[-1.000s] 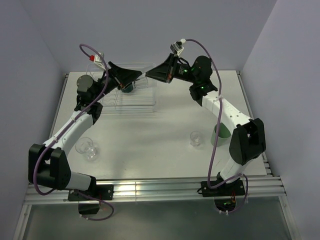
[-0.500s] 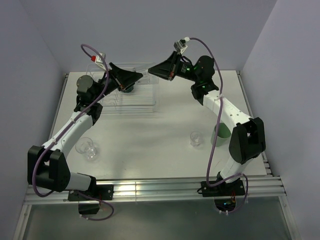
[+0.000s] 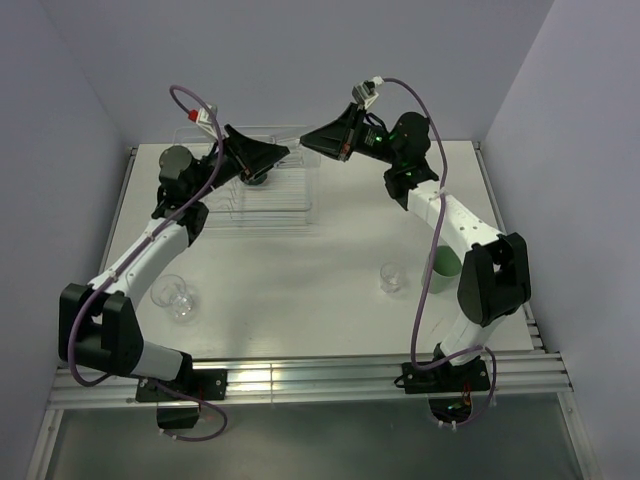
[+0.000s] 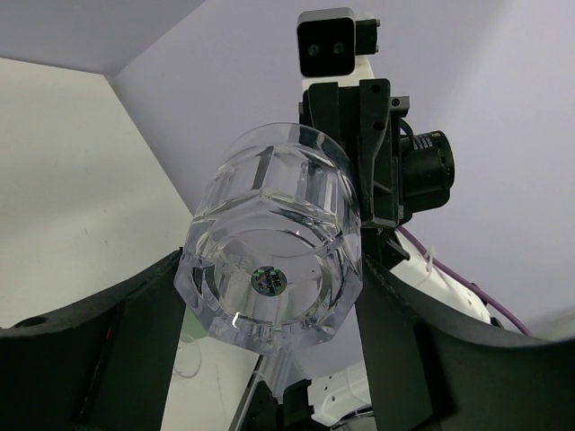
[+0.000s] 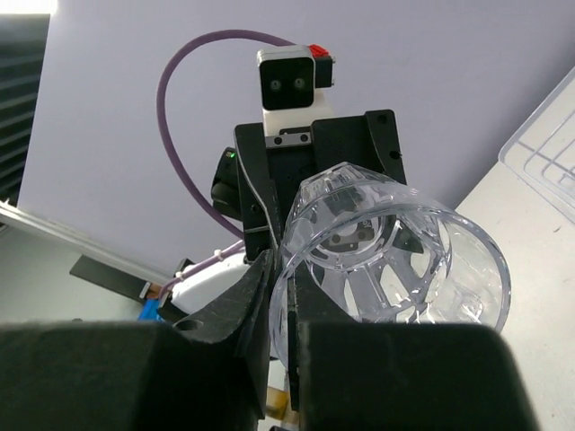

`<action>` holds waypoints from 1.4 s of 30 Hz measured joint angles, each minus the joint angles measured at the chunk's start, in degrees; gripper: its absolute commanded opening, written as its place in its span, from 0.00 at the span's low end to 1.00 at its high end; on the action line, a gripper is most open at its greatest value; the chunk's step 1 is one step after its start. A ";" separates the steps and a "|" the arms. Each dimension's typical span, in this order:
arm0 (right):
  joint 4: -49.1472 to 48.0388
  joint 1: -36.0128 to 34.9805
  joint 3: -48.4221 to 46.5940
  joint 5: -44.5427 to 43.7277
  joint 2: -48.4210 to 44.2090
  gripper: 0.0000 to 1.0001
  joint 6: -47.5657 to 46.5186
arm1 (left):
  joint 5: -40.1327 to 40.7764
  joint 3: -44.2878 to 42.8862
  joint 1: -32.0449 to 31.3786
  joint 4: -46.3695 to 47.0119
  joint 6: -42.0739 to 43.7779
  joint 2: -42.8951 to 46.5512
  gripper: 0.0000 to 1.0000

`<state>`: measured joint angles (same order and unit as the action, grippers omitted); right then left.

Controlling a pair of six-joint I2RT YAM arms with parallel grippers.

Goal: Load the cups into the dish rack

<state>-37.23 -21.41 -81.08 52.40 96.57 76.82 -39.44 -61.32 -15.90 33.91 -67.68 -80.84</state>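
A clear glass tumbler [image 4: 269, 260] hangs in the air above the see-through dish rack [image 3: 275, 205], between both grippers. My right gripper [image 5: 280, 296] is shut on its rim [image 5: 404, 260], one finger inside and one outside. My left gripper [image 4: 269, 296] has its jaws against both sides of the tumbler's base. In the top view the left gripper [image 3: 283, 152] and the right gripper [image 3: 303, 143] meet tip to tip. A dark green mug [image 3: 255, 177] sits in the rack. Clear glassware [image 3: 178, 300] stands front left, another clear tumbler [image 3: 393, 277] front right. A mint-green cup [image 3: 445, 262] is partly hidden behind the right arm.
The rack stands at the back of the white table [image 3: 320, 250], left of centre; a corner of it shows in the right wrist view [image 5: 548, 144]. Walls close the table in at the back and on both sides. A metal rail [image 3: 300, 375] runs along the near edge.
My left gripper has barely moved, still close to the right gripper. The right gripper has shifted slightly, still holding the rim.
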 measured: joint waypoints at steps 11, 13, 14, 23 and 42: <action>8.00 0.76 1.01 -4.63 -1.03 0.50 -7.45 | 1.66 -8.35 -0.66 -12.83 4.79 -2.69 0.00; 10.01 1.11 1.18 -5.64 -1.66 0.50 -8.81 | 2.36 -10.49 -0.68 -15.37 5.95 -3.58 0.00; 10.93 1.33 1.38 -6.23 -2.03 0.51 -9.49 | 2.78 -11.47 -0.68 -16.57 6.47 -4.04 0.00; 22.82 4.33 2.89 -12.35 -5.68 0.52 -17.03 | 5.14 -24.20 3.19 -28.44 10.23 -10.21 0.00; 43.50 4.96 2.64 -27.71 -9.03 0.52 -32.81 | 41.46 -74.47 -6.95 -72.06 40.54 -44.33 0.00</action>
<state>6.26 -16.45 -78.43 24.69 87.55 44.01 2.02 -135.79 -22.85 -38.15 -27.14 -125.16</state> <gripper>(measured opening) 0.516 0.741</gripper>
